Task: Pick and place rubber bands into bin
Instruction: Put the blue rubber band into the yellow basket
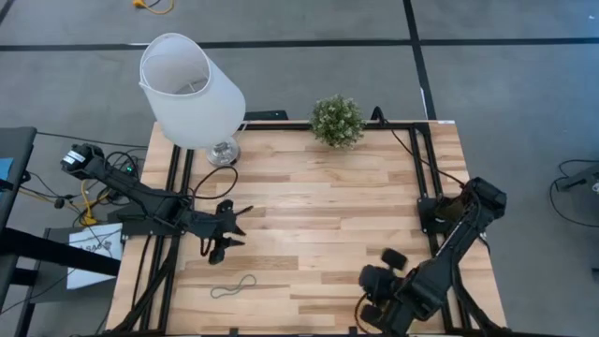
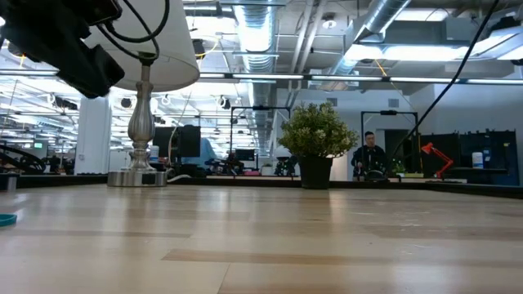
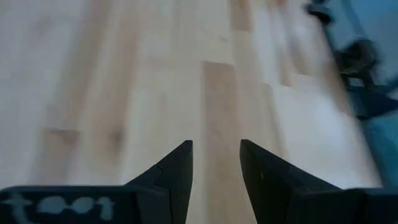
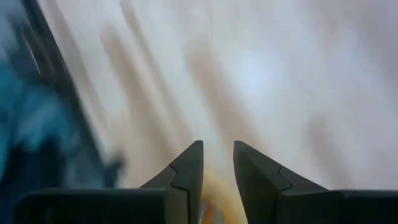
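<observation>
Low view: wooden table (image 2: 270, 245) fronts an office with a person (image 2: 369, 155).

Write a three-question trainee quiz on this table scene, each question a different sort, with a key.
1. True or false: the rubber band lies on the table near its front edge, touching neither gripper.
2. Which stands at the back edge? A lamp and plant; B two bins; C a kettle.
3. Fill in: the left gripper has its fingers ____, holding nothing.

Key: 1 true; 2 A; 3 open.
</observation>
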You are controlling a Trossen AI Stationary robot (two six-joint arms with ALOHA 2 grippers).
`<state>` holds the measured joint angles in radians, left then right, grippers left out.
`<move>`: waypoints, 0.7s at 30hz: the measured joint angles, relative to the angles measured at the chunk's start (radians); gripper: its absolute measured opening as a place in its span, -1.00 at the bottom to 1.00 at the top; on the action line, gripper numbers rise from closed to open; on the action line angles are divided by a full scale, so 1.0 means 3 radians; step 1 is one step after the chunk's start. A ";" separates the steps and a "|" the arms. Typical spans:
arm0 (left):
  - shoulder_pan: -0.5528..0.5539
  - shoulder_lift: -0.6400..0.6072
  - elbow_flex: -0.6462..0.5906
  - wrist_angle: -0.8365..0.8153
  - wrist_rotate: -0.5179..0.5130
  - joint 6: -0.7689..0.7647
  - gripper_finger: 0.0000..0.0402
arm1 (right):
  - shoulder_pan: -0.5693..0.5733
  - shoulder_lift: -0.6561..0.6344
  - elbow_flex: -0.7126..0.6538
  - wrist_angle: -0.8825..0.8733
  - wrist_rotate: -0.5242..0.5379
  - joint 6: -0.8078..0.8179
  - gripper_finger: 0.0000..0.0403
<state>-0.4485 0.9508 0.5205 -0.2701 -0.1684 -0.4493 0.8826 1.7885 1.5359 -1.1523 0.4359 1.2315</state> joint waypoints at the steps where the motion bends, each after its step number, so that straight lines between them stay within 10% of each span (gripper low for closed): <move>1: -0.0004 0.0000 0.0000 0.0007 0.0131 -0.0062 -0.40 | 0.0001 0.0000 0.0010 0.0089 0.0410 -0.0256 -0.59; 4: -0.0063 0.0000 0.0000 0.0010 0.0434 -0.0199 -0.40 | 0.0007 -0.0002 -0.0001 0.0429 0.1610 -0.1079 -0.59; 7: -0.0179 0.0002 0.0000 0.0063 0.0476 -0.0251 -0.40 | -0.0012 -0.0004 -0.0022 0.0529 0.2048 -0.1638 -0.59; 21: -0.0597 0.0843 0.0002 0.0528 0.0338 -0.0864 -0.40 | -0.0210 -0.0914 -0.0028 0.0229 0.1089 -0.2399 -0.59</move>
<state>-0.6275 1.2039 0.5212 -0.1115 -0.0671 -0.7084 0.8197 1.5142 1.5276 -1.0835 0.7625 0.5116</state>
